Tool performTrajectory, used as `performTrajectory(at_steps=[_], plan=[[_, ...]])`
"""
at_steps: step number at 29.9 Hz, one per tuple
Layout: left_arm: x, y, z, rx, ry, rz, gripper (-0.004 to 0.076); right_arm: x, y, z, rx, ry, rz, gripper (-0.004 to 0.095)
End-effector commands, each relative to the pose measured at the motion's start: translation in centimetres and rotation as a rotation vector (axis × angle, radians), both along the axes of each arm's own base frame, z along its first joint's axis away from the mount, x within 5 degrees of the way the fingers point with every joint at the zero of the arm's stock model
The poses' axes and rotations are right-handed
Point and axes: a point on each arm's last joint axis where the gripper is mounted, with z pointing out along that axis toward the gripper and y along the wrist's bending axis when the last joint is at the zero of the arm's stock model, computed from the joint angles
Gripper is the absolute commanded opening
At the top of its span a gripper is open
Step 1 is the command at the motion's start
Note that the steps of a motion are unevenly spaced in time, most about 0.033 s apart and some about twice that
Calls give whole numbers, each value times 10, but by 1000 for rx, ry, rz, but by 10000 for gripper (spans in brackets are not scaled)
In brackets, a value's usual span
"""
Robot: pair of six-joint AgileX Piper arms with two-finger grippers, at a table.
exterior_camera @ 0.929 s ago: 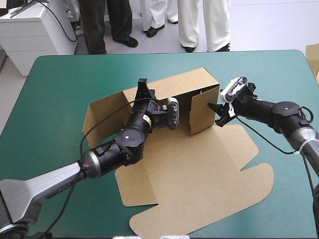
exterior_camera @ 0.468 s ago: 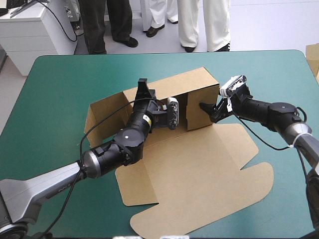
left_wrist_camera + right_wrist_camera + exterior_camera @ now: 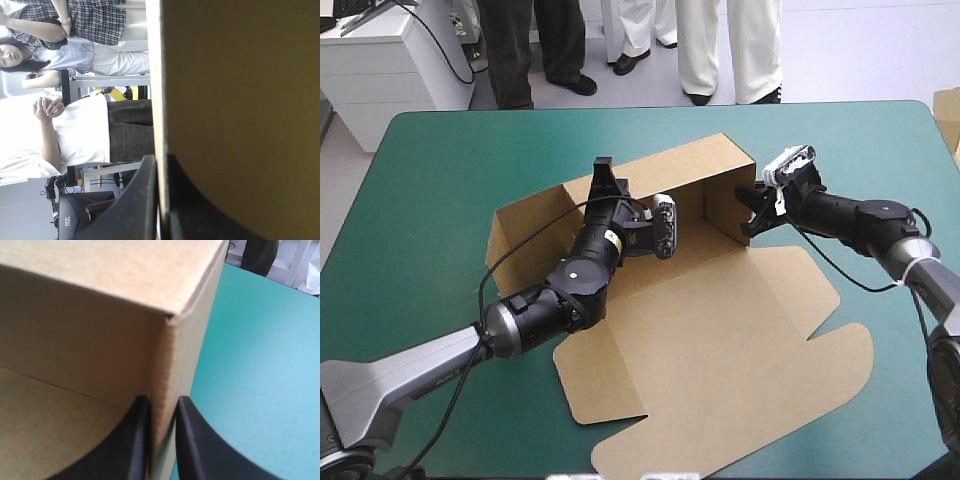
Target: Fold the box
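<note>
Right end wall point(image 3: 728, 205) caught, corner forming on the box point(image 3: 660, 290), mid-frame!
The right gripper point(image 3: 162, 400), nudging that wall's edge just before, now clamps it, drawn toward upper left; the left gripper point(image 3: 161, 159) pinches the back wall point(image 3: 690, 165) upright. Lid point(image 3: 720, 345) flat across lower frame: tucking comes next, I'd say.

1. The brown box point(image 3: 720, 330) lies partly folded at the middle of the table point(image 3: 440, 180).
2. Its long back wall and right end wall stand upright, facing the far edge.
3. Its wide lid panel lies flat toward the near edge.
</note>
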Motion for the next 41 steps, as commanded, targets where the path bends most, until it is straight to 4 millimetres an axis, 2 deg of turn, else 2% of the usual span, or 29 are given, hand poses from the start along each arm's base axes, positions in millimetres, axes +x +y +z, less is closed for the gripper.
performTrajectory(at_steps=[1,8,10,14,15,18,22,25,30,35,38,41], plan=[[-7,-2,25,-48,-66,-68,-32,-8,10,31,92,-79,92,-23],[-6,-2,25,-39,-77,-72,-31,-10,12,32,111,-76,121,-23],[-7,-2,25,-39,-77,-74,-8,-9,12,32,121,-63,111,-23],[-10,-4,28,-44,-83,-77,156,-9,11,32,120,-60,101,-23],[-12,-6,29,-43,-87,-85,227,-8,10,32,119,-56,89,-23],[-24,-15,32,-62,-87,-128,345,-6,8,31,132,-31,48,-22],[-45,-29,36,-78,-93,-196,363,-4,6,30,138,-12,3,-23],[-61,-38,46,-132,-92,-243,363,-3,5,29,138,-5,-18,-22],[-79,-45,76,-297,-44,-259,363,-4,4,32,150,0,-32,-22],[-78,-38,119,-475,-18,-166,363,-6,3,37,167,16,-64,-22],[-72,-27,147,-582,-16,-108,363,-8,1,39,142,23,-84,-22],[-53,-5,167,-703,23,-14,363,-10,-2,43,121,48,-112,-22]])
